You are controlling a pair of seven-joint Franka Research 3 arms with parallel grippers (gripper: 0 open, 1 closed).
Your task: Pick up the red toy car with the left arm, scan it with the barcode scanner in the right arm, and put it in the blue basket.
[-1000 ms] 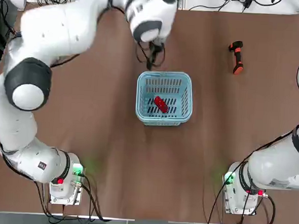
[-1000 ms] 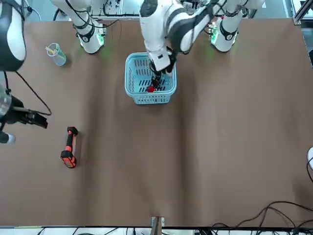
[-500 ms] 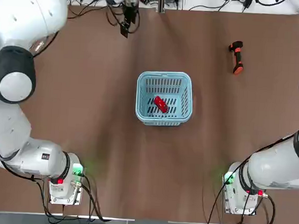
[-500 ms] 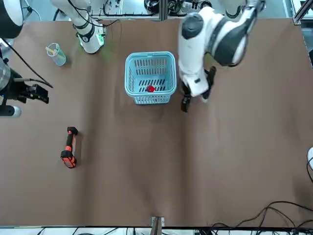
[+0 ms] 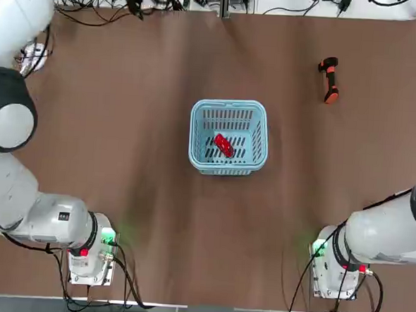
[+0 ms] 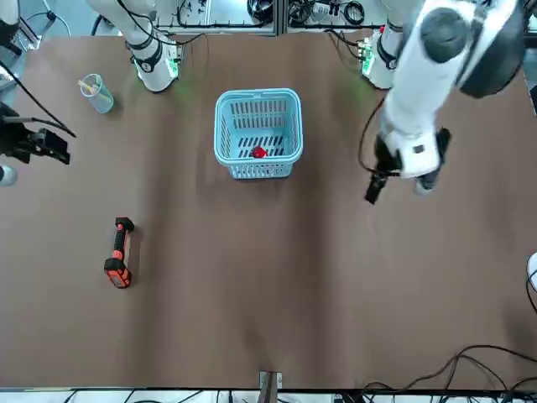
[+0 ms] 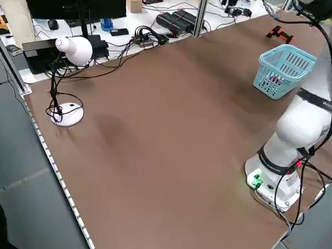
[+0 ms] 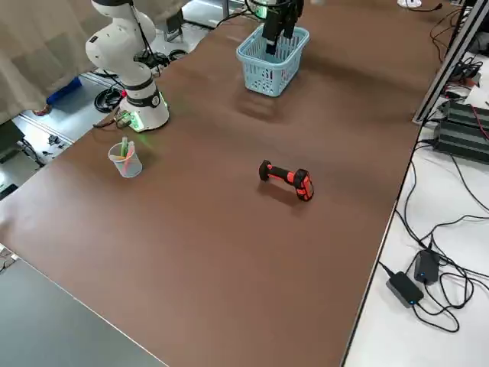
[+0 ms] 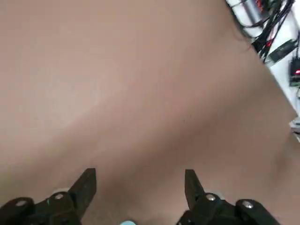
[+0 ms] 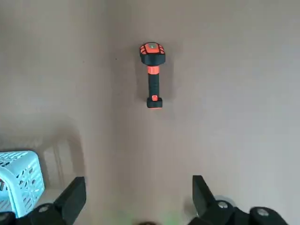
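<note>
Car (image 5: 223, 145), glossy red and likely light, hard and slippery, lies in the blue basket (image 5: 194, 137); your left gripper (image 9: 140, 197), beyond it over the table, and right gripper (image 10: 139, 199), near the scanner's side, are spread, but high above the table.

Blue basket (image 5: 227, 164): plastic, smooth, slotted, slight sheen. Red toy car (image 5: 224, 145) within: glossy. Table top (image 5: 154, 230): brown, smooth, soft sheen. Barcode scanner (image 6: 119, 252), far right: looks plastic, black and orange-red. Cup (image 6: 97, 94), near right: translucent, looks plastic. Left arm (image 6: 419, 101): smooth white shell, satin.
</note>
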